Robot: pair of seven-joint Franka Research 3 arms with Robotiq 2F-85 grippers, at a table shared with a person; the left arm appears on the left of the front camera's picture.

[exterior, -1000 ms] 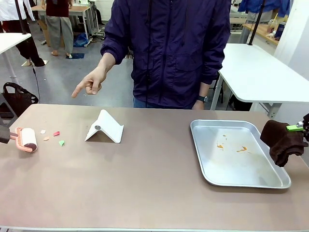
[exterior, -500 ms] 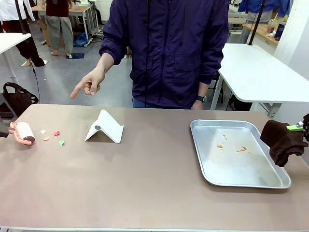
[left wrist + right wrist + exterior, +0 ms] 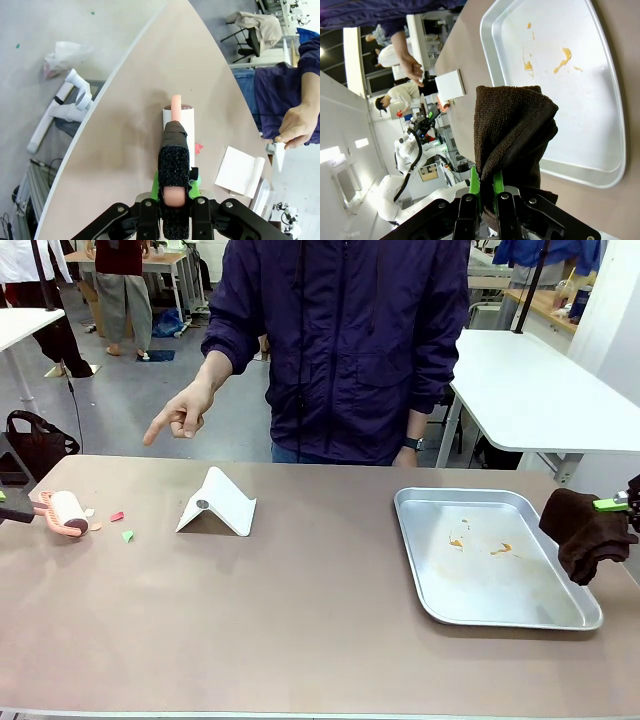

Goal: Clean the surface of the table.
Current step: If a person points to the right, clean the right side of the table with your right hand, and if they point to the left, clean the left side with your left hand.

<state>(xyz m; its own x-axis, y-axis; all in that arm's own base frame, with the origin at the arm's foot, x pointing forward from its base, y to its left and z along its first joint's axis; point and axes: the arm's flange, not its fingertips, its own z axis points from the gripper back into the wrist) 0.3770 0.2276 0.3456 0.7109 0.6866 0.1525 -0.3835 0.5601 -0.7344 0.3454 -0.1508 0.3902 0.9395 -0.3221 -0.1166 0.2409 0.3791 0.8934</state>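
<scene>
The taupe table [image 3: 300,610] carries small paper scraps, pink [image 3: 117,516] and green [image 3: 127,536], near its left end. A lint roller [image 3: 65,512] with a white drum and pink frame rests right beside them. My left gripper [image 3: 175,187] is shut on the roller's black-wrapped handle, and the drum [image 3: 178,120] lies on the table with the pink scrap [image 3: 198,147] just past it. At the right edge my right gripper [image 3: 610,505] is shut on a folded dark brown cloth [image 3: 585,533], held beside the tray; the cloth [image 3: 512,140] hangs down from the green pads.
A metal tray [image 3: 430,580] with orange smears [image 3: 500,548] lies at right. A white folded stand [image 3: 217,502] sits left of centre. The person stands at the far side, one hand [image 3: 178,412] pointing down toward the scraps. White tables stand behind.
The lint roller has moved away from the near side and then right, up against the scraps. The person's pointing hand has shifted slightly. The right gripper and cloth have stayed still.
</scene>
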